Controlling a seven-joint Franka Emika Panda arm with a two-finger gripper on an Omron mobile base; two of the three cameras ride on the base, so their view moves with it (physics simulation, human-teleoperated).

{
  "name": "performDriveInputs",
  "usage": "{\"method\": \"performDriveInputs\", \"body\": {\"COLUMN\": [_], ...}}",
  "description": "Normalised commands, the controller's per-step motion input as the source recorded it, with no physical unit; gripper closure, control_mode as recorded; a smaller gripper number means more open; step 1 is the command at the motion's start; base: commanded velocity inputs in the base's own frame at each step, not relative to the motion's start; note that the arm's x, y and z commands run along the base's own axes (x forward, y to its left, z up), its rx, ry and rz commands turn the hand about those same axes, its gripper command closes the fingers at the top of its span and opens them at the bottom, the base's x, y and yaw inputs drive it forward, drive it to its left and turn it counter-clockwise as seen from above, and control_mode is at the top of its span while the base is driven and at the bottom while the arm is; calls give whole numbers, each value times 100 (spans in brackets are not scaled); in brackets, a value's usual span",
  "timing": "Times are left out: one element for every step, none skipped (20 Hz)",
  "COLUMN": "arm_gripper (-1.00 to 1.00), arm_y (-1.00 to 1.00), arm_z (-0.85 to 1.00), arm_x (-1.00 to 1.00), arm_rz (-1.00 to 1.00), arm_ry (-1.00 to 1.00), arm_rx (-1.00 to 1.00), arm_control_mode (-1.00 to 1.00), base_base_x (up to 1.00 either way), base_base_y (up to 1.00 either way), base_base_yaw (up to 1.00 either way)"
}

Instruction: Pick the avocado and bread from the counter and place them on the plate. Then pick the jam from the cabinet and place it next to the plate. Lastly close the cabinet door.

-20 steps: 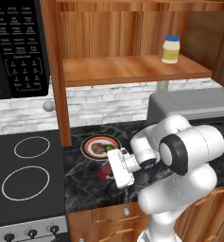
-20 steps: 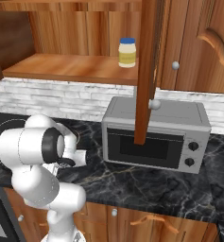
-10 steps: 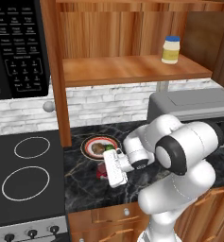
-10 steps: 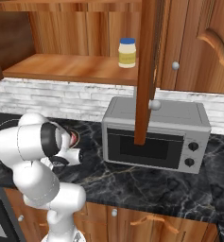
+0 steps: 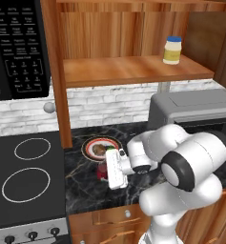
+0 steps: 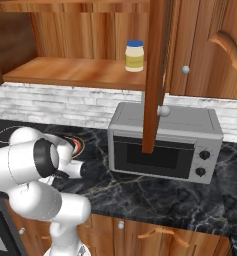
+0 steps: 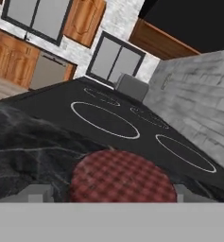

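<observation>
While our arm reached low over the counter (image 5: 86,190), the gripper (image 5: 105,172) hung at the jam (image 5: 102,172), a dark red jar standing on the black marble just in front of the plate (image 5: 89,145). Through the hand view, its checked red lid (image 7: 123,176) sat between our 2 fingertips (image 7: 38,193), which stood apart at either side of it; we could not tell whether they touched it. On the plate lay the bread (image 5: 99,149) and a sliver of green avocado (image 5: 109,148). A pale yellow jar (image 5: 172,50) stood on the cabinet (image 5: 128,66) shelf, and the cabinet door (image 6: 155,75) hung open.
</observation>
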Motion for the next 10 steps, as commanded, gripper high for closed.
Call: {"method": "performDriveInputs", "body": {"arm_gripper": [-100,-100,-100,-100,-100,-100,-100,-100,-100,-100], "arm_y": [0,0,0,0,0,0,0,0,0,0], "arm_z": [0,0,0,0,0,0,0,0,0,0], "arm_x": [0,0,0,0,0,0,9,10,11,11], "arm_rz": [-3,-2,-3,-3,-3,-4,-4,-6,-6,-6], "arm_ry": [-14,-14,-11,-7,-4,-3,0,0,0,0], "arm_rx": [5,5,5,5,5,5,6,5,5,5], "arm_control_mode": [-100,-100,-100,-100,-100,-100,-100,-100,-100,-100], "base_base_x": [0,0,0,0,0,0,0,0,0,0], "base_base_y": [0,0,0,0,0,0,0,0,0,0], "base_base_yaw": [0,0,0,0,0,0,0,0,0,0]}}
